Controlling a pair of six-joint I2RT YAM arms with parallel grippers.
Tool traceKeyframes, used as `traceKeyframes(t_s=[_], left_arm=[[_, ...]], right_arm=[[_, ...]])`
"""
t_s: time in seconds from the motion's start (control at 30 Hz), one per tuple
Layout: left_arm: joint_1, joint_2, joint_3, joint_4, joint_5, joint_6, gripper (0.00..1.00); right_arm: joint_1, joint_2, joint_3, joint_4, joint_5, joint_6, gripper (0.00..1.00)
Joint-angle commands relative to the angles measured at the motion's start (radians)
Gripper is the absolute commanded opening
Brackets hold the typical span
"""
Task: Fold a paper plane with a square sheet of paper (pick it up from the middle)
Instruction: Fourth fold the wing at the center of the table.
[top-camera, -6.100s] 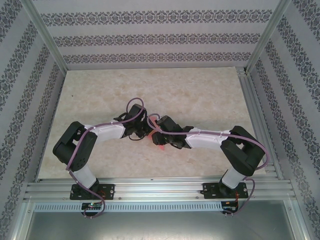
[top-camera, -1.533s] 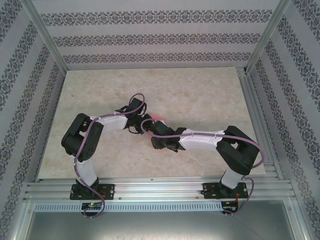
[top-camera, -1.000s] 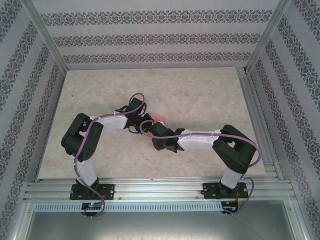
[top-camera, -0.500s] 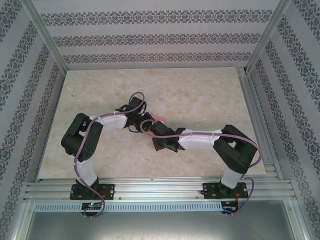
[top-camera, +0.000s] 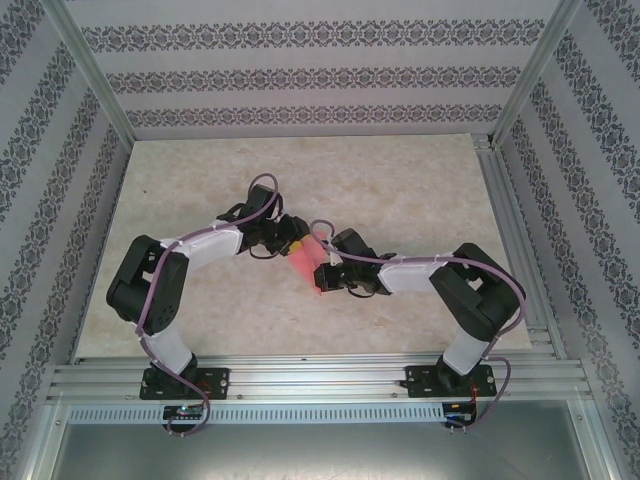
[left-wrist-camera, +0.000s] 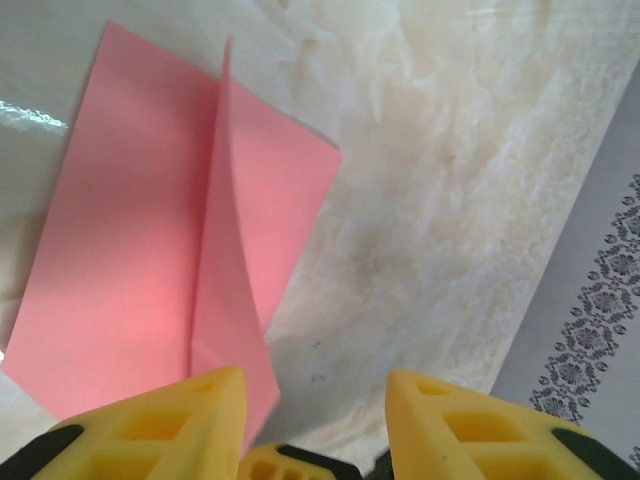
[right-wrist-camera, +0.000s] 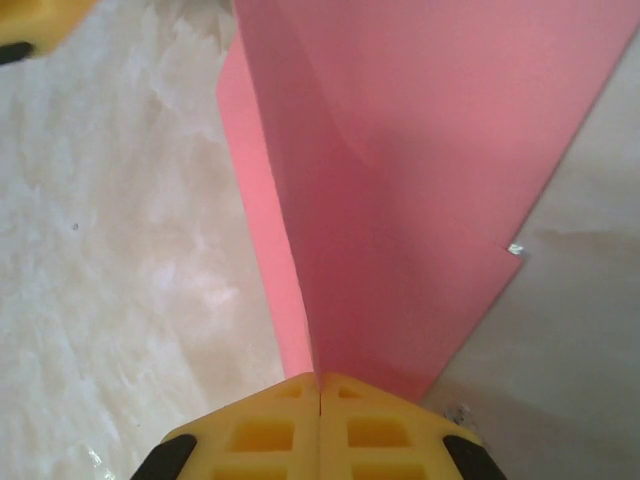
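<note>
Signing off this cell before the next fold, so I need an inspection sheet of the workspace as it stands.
Surface: marbled beige tabletop, glossy.
Job's things: square sheet of paper, pink, one flap standing up along a crease.
Clutter: nothing seen.
Grippers: left gripper open beside the paper; right gripper shut on the paper's edge.
Cables: purple cables run along both arms, looping above the wrists.
Surroundings: patterned walls, aluminium frame.
</note>
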Motion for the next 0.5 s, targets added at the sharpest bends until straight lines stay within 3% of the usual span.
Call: traceKeyframes(t_s=[0.0, 0.47], left_arm=[[0.006, -0.04, -0.037, 0.042, -0.019, 0.02, 0.43], [-0.037, -0.003, -0.038, 0.101, 0.052, 0.059, 0.22]], right_arm=[[-0.031, 0.042, -0.031, 0.16, -0.137, 0.074, 0.05], [-0.127, 0.055, -0.12, 0.354, -0.228, 0.216, 0.05]])
